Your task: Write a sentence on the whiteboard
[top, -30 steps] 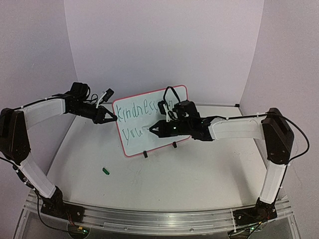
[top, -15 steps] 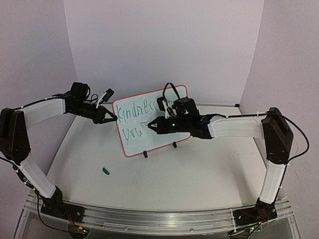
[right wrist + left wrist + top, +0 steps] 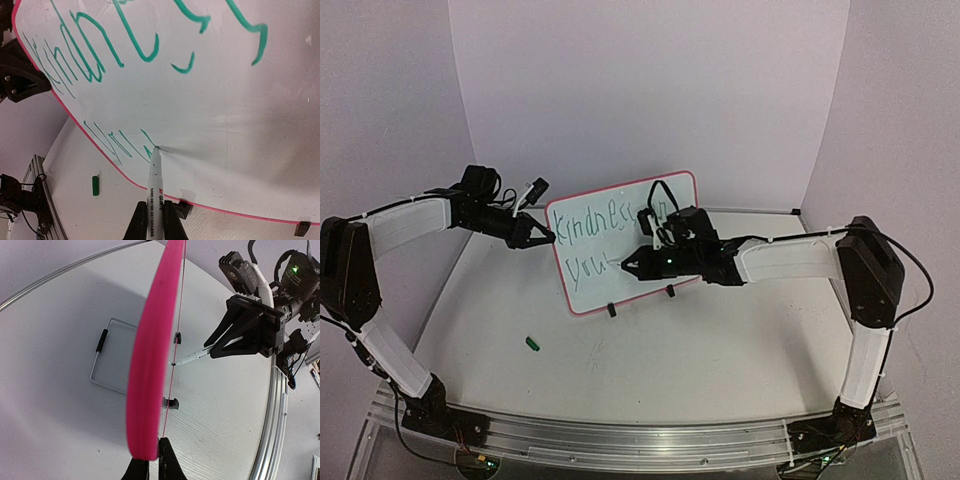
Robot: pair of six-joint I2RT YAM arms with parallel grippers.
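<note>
The whiteboard (image 3: 596, 291), red-framed, stands upright at mid-table on two black feet (image 3: 611, 311). Green lettering, the sentence (image 3: 599, 223), fills an upper row, and a shorter lower row (image 3: 587, 267) sits beneath it. My left gripper (image 3: 549, 238) is shut on the board's left edge (image 3: 152, 365), its fingertips (image 3: 167, 460) pinching the pink frame. My right gripper (image 3: 152, 221) is shut on a white marker (image 3: 154, 182). The marker tip touches the board at the end of the lower row (image 3: 117, 142).
A green marker cap (image 3: 531, 343) lies on the table in front of the board, left of centre. A wire stand (image 3: 107, 357) lies flat behind the board. Purple walls close in the back and sides. The metal rail (image 3: 620, 435) runs along the near edge.
The right gripper and marker rose a little, then came back down and slightly right along the lower row. The left arm and the board have not moved.
</note>
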